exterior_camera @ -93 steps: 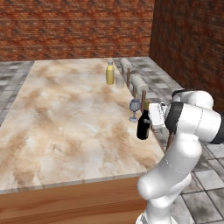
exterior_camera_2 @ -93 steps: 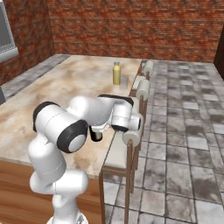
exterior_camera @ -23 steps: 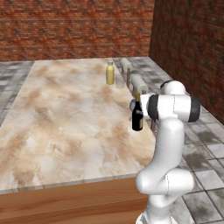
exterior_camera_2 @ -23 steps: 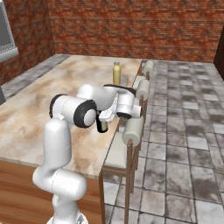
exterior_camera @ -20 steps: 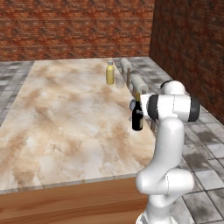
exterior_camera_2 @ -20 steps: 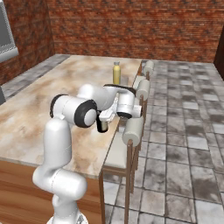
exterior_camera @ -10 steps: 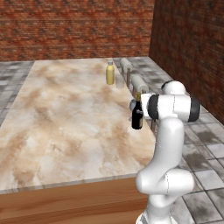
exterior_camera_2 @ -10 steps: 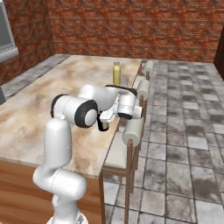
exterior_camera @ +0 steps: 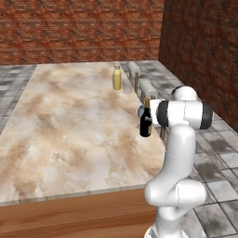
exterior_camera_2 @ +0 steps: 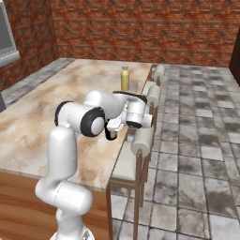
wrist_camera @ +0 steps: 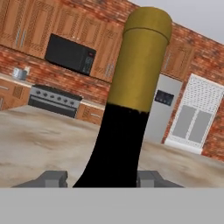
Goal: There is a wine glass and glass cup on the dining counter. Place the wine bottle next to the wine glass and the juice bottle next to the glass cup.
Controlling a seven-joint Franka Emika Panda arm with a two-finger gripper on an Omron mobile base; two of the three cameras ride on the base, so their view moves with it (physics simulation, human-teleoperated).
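Wine bottle (exterior_camera: 146,122) stands upright, neck up, the tool (wrist_camera: 101,178) clamped on it.

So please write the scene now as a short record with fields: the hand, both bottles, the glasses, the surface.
hand: shut on the wine bottle
wine bottle: upright, near the right edge of the dining counter, tan-gold foil on the neck
wine glass: just behind the wine bottle, partly hidden by it
juice bottle: upright, farther back along the same edge, not held
glass cup: faint, right beside the juice bottle
dining counter: beige marbled top
stools: along the right side
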